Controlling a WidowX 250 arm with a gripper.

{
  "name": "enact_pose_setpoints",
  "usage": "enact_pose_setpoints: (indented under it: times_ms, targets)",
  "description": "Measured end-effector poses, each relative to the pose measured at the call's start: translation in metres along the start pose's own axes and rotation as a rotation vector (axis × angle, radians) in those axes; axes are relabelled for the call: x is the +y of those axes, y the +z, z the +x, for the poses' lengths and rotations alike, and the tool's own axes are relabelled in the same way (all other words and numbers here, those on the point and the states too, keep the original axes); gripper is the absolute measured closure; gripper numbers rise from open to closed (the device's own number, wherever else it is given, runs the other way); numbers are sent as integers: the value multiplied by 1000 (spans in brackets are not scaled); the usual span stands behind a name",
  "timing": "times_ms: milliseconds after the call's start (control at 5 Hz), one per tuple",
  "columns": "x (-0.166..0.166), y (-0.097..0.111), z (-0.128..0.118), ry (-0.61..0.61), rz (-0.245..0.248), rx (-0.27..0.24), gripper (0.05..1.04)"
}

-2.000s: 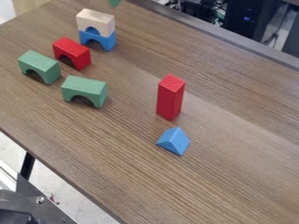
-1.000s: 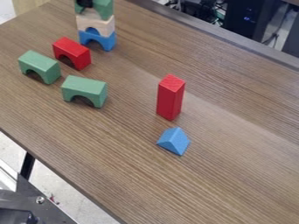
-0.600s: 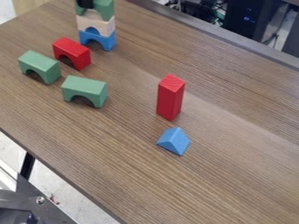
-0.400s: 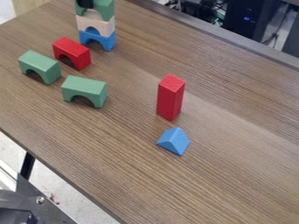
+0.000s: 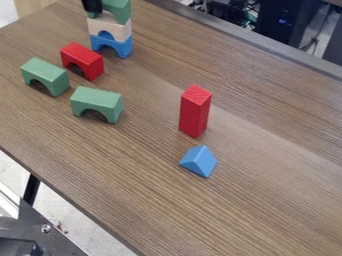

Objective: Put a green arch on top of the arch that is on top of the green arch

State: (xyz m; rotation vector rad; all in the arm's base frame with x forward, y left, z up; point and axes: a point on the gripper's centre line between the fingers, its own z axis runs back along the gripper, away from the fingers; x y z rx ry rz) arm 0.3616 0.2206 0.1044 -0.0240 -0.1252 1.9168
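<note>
Upper green arch (image 5: 118,10) is sitting on the pale wooden arch (image 5: 102,24) at the view's top edge; the pale arch is resting on the blue arch (image 5: 122,47), which is standing on the table (image 5: 267,165); black gripper (image 5: 92,6) is showing in part against the upper green arch's left side in view; whether the claw is standing wide or narrow, cannot tell; red arch (image 5: 82,54) is standing near the stack, two more green arches (image 5: 97,98) beyond it; upright red block (image 5: 194,112) and blue wedge (image 5: 199,161) are lying farther out.
</note>
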Motion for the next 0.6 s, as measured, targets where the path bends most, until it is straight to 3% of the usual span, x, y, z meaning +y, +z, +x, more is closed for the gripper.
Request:
enact_pose_setpoints:
  times_ms: [600]
  targets:
    - [-5, 5, -8, -93, -16, 20, 85]
